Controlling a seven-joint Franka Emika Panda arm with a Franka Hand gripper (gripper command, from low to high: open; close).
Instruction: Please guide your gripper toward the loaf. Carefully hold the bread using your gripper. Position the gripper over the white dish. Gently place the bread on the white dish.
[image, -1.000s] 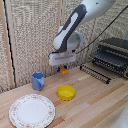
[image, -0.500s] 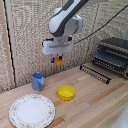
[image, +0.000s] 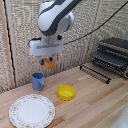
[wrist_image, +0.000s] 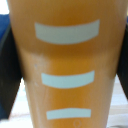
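Loaf (image: 48, 62) now clamped in hand (image: 48, 60), lifted and carried leftward in the exterior view; white dish (image: 32, 110) below, bare. Next: descend, release.

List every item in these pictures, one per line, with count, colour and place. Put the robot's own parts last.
white dish: one, white with a fine patterned rim, on the wooden table near the exterior view's left front.
yellow bowl: one, yellow, on the table beside the dish, toward the exterior view's right.
blue cup: one, blue, upright on the table behind the dish.
toaster oven: one, black and silver, at the exterior view's right edge, with a dark rack in front of it.
table: one, light wood.
loaf: one, orange-brown, held in the air above the cup; fills the wrist view.
arm: one, white and grey, reaching down from above.
pincer: one, white block with blue fingers, shut on the loaf.
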